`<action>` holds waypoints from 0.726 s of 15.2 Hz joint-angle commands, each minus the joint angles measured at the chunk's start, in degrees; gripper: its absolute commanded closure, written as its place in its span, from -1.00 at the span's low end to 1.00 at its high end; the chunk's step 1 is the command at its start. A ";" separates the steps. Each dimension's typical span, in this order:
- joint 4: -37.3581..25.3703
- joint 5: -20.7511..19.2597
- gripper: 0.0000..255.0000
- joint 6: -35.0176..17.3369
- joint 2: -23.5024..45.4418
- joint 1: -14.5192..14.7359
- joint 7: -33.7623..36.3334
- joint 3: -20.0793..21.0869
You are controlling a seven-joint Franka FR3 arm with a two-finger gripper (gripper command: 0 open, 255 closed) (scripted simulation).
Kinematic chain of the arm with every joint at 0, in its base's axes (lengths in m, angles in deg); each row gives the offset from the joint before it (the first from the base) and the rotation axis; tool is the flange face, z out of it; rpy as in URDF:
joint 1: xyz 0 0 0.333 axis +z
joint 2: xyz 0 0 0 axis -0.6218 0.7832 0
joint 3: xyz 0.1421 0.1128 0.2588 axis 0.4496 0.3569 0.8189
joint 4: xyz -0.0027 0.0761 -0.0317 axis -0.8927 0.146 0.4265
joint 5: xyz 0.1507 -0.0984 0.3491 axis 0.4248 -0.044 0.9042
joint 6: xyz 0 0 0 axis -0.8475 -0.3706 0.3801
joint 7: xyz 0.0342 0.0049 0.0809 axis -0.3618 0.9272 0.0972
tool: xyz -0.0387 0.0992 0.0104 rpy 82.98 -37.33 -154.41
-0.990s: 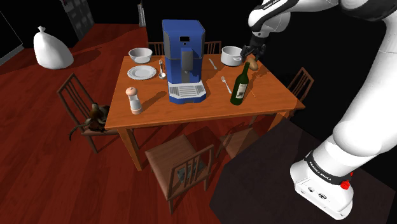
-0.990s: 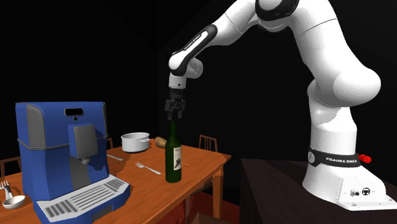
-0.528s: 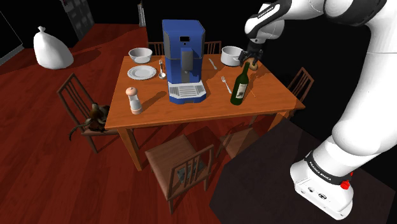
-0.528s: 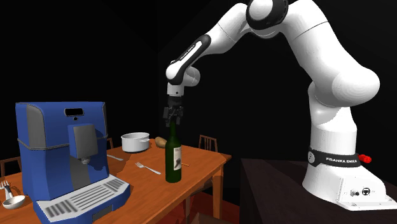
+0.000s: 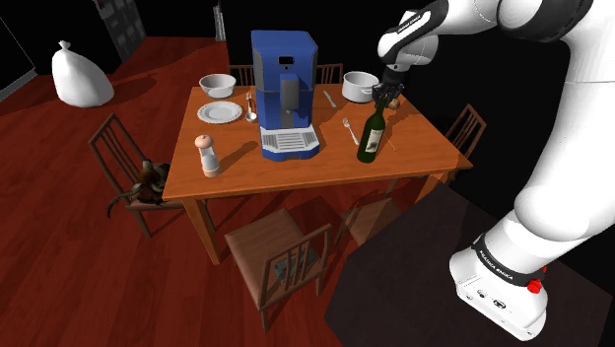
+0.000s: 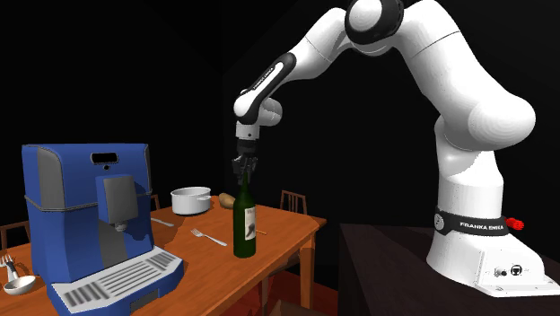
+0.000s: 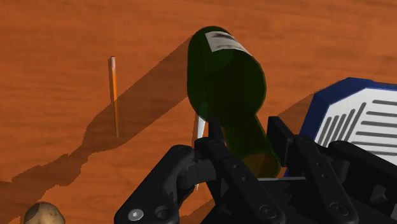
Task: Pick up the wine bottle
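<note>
A dark green wine bottle (image 5: 372,133) with a white label stands upright on the wooden table (image 5: 296,170), near the edge closest to the stand. In the second exterior view the bottle (image 6: 244,224) rises to the right of the blue coffee machine (image 6: 90,215). My gripper (image 5: 385,94) comes straight down onto the bottle top (image 6: 243,169). In the wrist view the bottle (image 7: 226,83) runs away from the hand, and the gripper (image 7: 247,143) is shut on its neck, one black finger (image 7: 214,141) on each side.
On the table are the coffee machine (image 5: 286,89), a pot (image 5: 359,86), a bowl (image 5: 217,85), a plate (image 5: 219,111), a grinder (image 5: 207,153), a fork (image 5: 349,130), a pencil (image 7: 114,95) and a potato (image 6: 227,200). Chairs (image 5: 281,258) ring the table. A white sack (image 5: 79,74) lies on the floor.
The gripper has come down over the bottle's top and its fingers have closed on the neck. The bottle has stayed where it stood.
</note>
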State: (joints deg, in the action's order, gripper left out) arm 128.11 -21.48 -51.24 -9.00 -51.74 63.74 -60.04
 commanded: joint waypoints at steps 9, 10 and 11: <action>-0.64 -0.60 1.00 2.45 -1.76 0.22 0.40 -0.33; -0.85 -0.75 1.00 3.06 -2.17 0.27 0.50 -0.40; -1.08 -0.88 1.00 3.68 -2.57 0.31 0.60 -0.47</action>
State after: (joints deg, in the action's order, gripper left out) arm 127.27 -22.24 -48.14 -11.21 -51.46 64.26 -60.45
